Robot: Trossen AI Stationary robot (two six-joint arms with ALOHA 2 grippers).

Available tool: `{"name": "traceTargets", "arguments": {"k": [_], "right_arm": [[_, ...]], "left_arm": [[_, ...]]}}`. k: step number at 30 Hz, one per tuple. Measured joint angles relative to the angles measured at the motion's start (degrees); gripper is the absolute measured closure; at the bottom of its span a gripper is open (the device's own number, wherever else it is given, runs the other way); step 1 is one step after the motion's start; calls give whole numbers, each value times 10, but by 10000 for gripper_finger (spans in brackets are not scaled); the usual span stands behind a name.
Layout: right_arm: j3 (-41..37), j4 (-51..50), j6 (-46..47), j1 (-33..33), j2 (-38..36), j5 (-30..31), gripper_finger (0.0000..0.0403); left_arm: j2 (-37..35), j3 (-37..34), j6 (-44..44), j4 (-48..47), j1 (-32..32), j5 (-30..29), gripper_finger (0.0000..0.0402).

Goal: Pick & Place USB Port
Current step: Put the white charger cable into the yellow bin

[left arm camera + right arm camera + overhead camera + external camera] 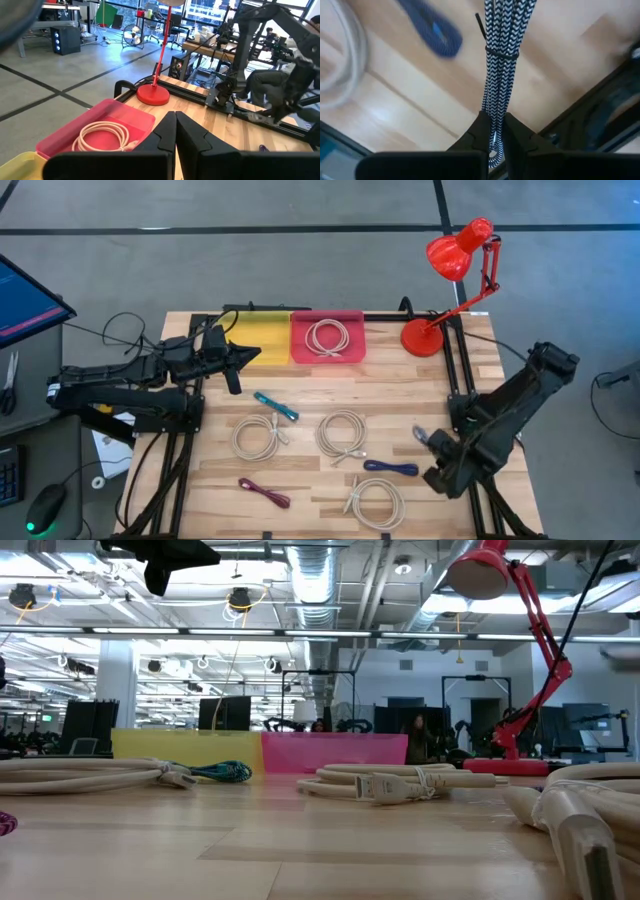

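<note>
Braided black-and-white cable [499, 75], bundled and cinched by a thin black tie, is sitting pinched between the fingers of the right claw [493, 131], near the right-hand edge of the counter [300, 385]. The high view is showing only a small pale end of it poking out by the claw [432, 442]. Whether the bundle is already clear of the wood, cannot tell.

Handling judgement: light, soft, floppy. The woven sleeve is giving decent friction, so slipping looks unlikely, but the free strands will be dangling and swinging. The claw is gripping the gathered strands on one side of the tie; closer to the tie would be firmer, since that is where the strands are staying together.

Just beside it a dark blue cable [430, 27] is lying on the wood, close enough to snag. Farther out, three cream coiled cables, e.g. [342, 432], a teal cable [276, 406] and a maroon cable [264, 493] are spread across the middle.

At the far edge, a pink bin [327, 338] is holding one cream coil; a yellow bin [262, 335] is next to it. A red desk lamp [452, 275] is standing at the corner.

Left claw [175, 131] is hovering over the yellow bin, fingers pressed together, carrying nothing.
</note>
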Motion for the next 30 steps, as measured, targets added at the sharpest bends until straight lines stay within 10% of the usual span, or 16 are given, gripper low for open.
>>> {"name": "traceTargets", "arguments": {"k": [16,30], "right_arm": [[88,-94,-201,-168,-50,239,387],[89,133,-497,-336,-50,301,387]], "left_arm": [[0,0,0,0,0,0,396],[0,0,0,0,0,0,396]]}}
